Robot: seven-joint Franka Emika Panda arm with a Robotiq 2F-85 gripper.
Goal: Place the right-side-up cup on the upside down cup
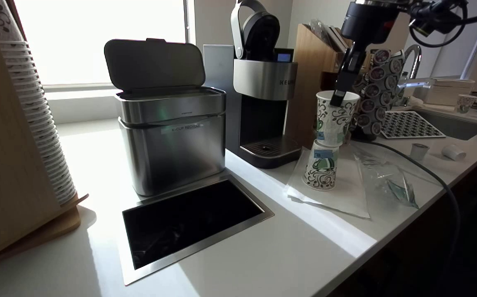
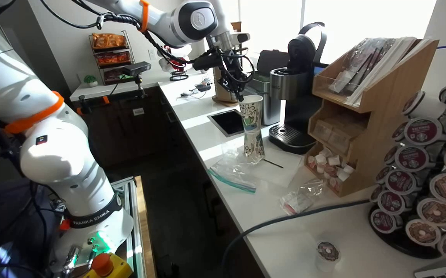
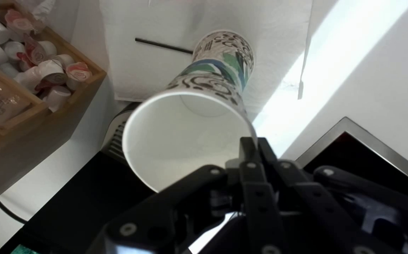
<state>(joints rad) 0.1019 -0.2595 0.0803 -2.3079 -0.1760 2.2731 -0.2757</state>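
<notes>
The right-side-up cup (image 1: pixel 331 128) is white with green and dark print, rim up; it also shows in an exterior view (image 2: pixel 250 112) and from above in the wrist view (image 3: pixel 186 141). The upside down cup (image 1: pixel 321 171), narrow base up, stands on a white paper sheet; it also shows in an exterior view (image 2: pixel 254 148) and partly in the wrist view (image 3: pixel 229 43). My gripper (image 3: pixel 255 148) is shut on the upper cup's rim, one finger inside and one outside. The upper cup's base is at the lower cup's base, slightly tilted; I cannot tell whether they touch firmly.
The paper sheet (image 1: pixel 348 198) and a clear plastic bag (image 2: pixel 232 173) lie around the lower cup. A coffee maker (image 1: pixel 263 80), a steel bin (image 1: pixel 176 152) and a recessed opening (image 1: pixel 205 245) are close by. A wooden organizer (image 2: pixel 373 123) and pod rack (image 2: pixel 416 185) stand farther along.
</notes>
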